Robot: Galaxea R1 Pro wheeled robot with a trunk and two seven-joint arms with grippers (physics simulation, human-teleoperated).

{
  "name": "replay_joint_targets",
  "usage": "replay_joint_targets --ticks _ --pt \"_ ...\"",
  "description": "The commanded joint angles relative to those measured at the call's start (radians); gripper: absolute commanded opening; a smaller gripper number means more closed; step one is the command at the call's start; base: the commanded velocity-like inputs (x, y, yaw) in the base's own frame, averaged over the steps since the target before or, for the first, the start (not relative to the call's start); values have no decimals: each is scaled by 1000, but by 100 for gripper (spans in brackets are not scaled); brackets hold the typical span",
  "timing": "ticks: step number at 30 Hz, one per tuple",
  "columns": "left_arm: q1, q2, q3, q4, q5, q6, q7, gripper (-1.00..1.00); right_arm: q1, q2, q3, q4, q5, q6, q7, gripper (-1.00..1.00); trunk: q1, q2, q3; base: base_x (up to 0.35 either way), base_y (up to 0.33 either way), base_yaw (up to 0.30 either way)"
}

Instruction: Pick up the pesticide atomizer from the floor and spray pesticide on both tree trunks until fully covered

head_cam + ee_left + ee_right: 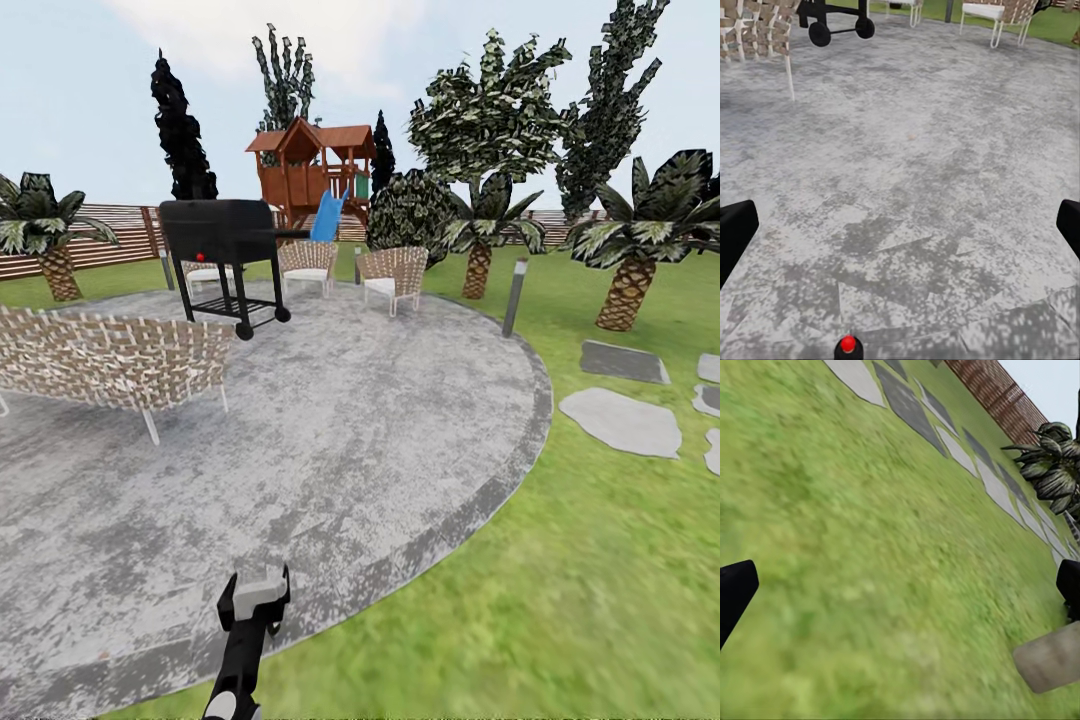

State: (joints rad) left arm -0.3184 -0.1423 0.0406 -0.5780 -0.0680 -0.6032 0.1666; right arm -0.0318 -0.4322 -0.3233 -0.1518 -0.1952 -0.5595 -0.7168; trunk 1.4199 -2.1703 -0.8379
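Patio (400,440) ahead; left pincer (900,229) fingertips cropped, apparently spread.

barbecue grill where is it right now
In the head view the black barbecue grill stands at the far left of the round stone patio, between the wicker bench and the wicker chairs.

A round grey stone patio (330,440) carries woven wicker chairs (392,277) and a black wheeled barbecue grill (222,250); green lawn (600,580) surrounds it.
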Motion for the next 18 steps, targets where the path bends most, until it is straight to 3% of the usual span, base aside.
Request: replay_joint_targets --ticks 1,18 --pt "-1 -1 4 1 -8 -3 2 100 0 0 7 0 -10 -3 -1 100 4 -8 -4 0 0 0" --pt "-1 2 5 -9 -7 -4 2 100 0 0 7 0 -10 -3 0 100 69 -127 -57 0 0 0"
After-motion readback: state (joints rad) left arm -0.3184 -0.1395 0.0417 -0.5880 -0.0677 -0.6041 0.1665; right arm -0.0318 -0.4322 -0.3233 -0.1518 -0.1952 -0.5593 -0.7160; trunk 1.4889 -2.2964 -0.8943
